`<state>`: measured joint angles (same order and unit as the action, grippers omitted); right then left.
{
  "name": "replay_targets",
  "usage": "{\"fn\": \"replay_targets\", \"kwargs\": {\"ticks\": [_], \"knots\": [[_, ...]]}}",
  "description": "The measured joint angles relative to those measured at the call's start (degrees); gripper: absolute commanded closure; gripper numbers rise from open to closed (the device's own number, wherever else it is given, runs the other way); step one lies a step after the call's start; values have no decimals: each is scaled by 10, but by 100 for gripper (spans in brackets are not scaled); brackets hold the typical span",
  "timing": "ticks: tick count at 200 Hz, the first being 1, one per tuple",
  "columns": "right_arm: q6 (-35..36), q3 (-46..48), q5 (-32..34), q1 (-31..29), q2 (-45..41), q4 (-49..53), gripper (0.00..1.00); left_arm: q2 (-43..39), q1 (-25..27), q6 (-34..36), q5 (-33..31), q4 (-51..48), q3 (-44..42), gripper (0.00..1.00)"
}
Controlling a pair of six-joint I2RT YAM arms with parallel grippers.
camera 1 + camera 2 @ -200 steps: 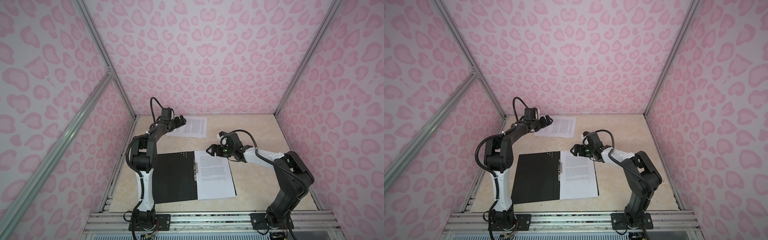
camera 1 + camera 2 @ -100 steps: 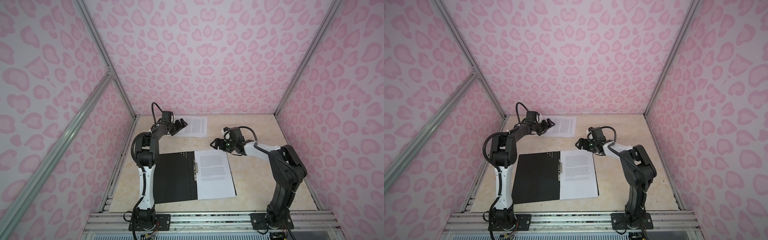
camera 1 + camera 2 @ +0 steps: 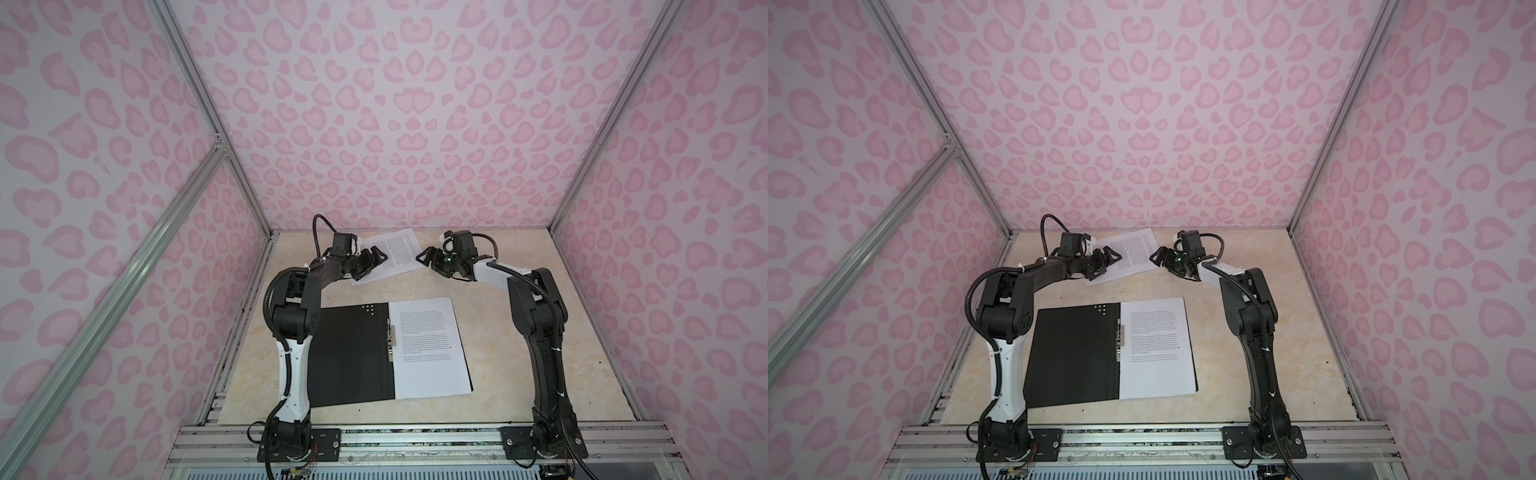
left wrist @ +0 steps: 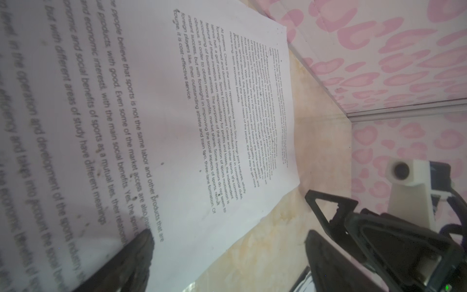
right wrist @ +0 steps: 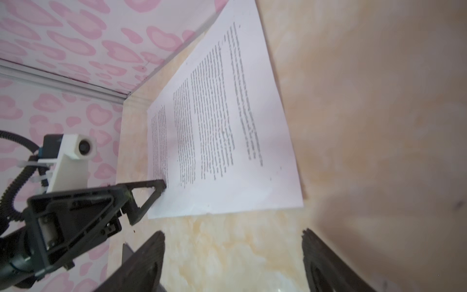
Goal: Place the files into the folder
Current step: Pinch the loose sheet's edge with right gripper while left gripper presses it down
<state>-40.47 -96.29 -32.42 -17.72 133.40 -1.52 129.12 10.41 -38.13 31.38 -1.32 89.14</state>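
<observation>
Folder [image 3: 353,357] [image 3: 1075,357] lies open and flat on the marble-look table [image 3: 498,332] [image 3: 1246,374], black inside facing up, at the near left of the workspace just beside the left arm's base in both top views. Down its spine runs a metal clip [image 3: 390,340] [image 3: 1119,340], and covering its right half is the filed sheet [image 3: 432,353] [image 3: 1156,353], white with printed text and square to the cover; whether more pages lie beneath it cannot be told. Well apart from the folder, at the far end of the table against the pink-patterned back wall [image 3: 395,124], lies the loose sheet [image 3: 399,253] [image 3: 1133,257] [image 4: 227,126] [image 5: 227,126], flat, skewed and printed side up. Both arms reach toward it from opposite sides. The left claw [image 3: 380,257] [image 3: 1115,257] is over the sheet's left end with its jaws spread and nothing between them; the wrist views show 1 of its fingertips [image 5: 160,185] down on the paper near the edge. The right claw [image 3: 426,257] [image 3: 1156,257] [image 5: 232,242] sits low just beside the sheet's right edge, jaws wide apart over bare tabletop and gripping nothing, its tips close to the paper but not on it.
</observation>
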Motion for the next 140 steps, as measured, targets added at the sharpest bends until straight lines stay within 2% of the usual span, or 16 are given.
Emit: {"fn": "replay_targets", "kwargs": {"ticks": [36, 80, 121, 140], "knots": [[-23, -65, 21, 3, 40, 40, 19, -19, 5, -2, 2, 14, -34, 4], [-48, -82, 40, -11, 52, 42, 20, -23, 9, -2, -1, 19, -41, 4], [-100, -61, 38, -30, 53, -13, 19, -23, 27, -9, -1, 18, -40, 5], [-129, -51, 27, -33, 56, -48, 15, -23, 36, -13, 3, 17, -40, 5]]}}
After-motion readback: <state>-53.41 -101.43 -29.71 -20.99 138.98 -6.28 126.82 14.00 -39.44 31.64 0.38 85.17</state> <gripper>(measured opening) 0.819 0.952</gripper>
